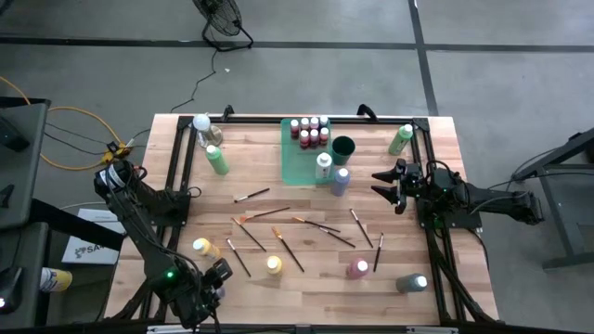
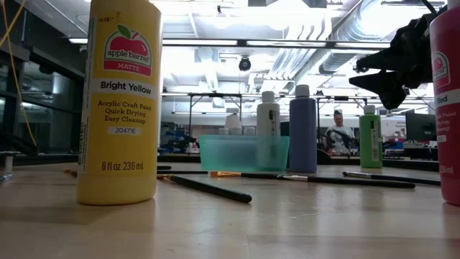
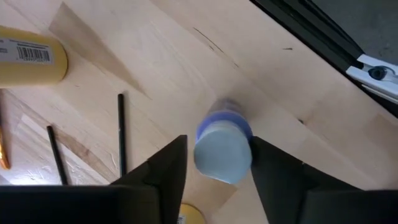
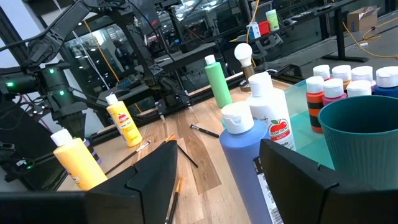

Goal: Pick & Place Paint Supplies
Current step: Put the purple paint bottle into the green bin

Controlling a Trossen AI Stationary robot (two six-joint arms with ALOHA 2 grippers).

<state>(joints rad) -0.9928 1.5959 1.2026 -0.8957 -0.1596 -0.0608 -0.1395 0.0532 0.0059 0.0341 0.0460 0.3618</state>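
Fingers of the left gripper (image 3: 219, 180) stand apart on either side of a small purple bottle (image 3: 222, 148) with a pale cap, at the table's near left corner; whether they touch it cannot be told. Beside it on the wood lie a yellow bottle (image 3: 32, 56) and two dark paintbrushes (image 3: 121, 130). The right gripper (image 1: 388, 184) hangs open above the table's right side, holding nothing, close to a tall blue bottle (image 1: 341, 180) and a white bottle (image 1: 323, 165). Those stand at the green tray (image 1: 295, 160), which holds several small white-capped bottles (image 1: 311, 132), red and pink among them, and a dark green cup (image 1: 343, 147). About ten paintbrushes (image 1: 304, 223) lie scattered across the middle of the table (image 1: 278, 199). Two green bottles (image 1: 216, 160) stand toward the far corners, two yellow ones (image 1: 273, 265) near the front, with a pink one (image 1: 357, 269) and a grey one (image 1: 412, 282).
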